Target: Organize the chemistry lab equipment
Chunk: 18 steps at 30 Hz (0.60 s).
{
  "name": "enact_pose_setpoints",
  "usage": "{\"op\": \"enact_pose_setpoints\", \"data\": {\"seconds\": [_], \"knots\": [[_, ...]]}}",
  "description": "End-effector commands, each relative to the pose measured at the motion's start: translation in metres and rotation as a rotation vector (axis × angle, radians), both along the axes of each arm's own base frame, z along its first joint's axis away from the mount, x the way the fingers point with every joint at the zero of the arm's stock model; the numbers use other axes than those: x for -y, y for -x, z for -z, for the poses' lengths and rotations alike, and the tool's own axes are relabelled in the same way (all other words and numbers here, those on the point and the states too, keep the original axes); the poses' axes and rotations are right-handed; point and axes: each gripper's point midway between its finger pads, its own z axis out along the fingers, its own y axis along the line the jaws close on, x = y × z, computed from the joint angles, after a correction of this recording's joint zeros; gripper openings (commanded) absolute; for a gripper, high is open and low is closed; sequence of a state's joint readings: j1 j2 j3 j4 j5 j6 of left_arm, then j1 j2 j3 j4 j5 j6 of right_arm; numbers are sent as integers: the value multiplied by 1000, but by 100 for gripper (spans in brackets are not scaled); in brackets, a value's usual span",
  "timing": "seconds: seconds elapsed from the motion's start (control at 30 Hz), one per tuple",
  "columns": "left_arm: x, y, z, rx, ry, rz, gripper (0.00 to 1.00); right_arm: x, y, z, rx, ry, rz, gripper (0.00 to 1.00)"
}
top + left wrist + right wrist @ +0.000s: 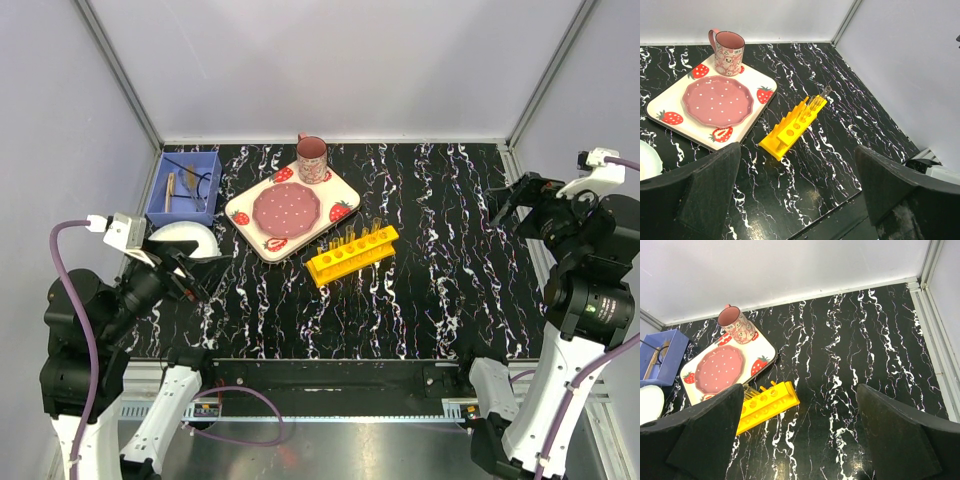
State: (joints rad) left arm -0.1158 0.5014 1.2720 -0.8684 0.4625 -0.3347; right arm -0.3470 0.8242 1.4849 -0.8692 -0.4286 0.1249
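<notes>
You see a glossy black marbled tabletop [430, 262], a smooth yellow plastic rack [352, 256] mid-frame holding clear glassy tubes [817, 101], and a shiny glazed mug [311, 160] upper centre.

Rack [351, 253] before tray [252, 197], mug [311, 158] on tray's far corner, bin [183, 217] left

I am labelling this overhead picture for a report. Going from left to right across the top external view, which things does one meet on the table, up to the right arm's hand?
blue bin → strawberry-patterned tray → yellow test-tube rack → right hand
</notes>
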Motion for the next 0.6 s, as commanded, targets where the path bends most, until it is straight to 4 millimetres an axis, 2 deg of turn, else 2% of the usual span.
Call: {"op": "enact_pose_setpoints", "data": {"seconds": [0.0, 0.57], "knots": [[0, -2, -18, 55, -2, -1, 99, 1, -7, -9, 43, -5, -2, 100], [4, 5, -35, 88, 21, 29, 99, 2, -10, -6, 38, -5, -1, 100]]}}
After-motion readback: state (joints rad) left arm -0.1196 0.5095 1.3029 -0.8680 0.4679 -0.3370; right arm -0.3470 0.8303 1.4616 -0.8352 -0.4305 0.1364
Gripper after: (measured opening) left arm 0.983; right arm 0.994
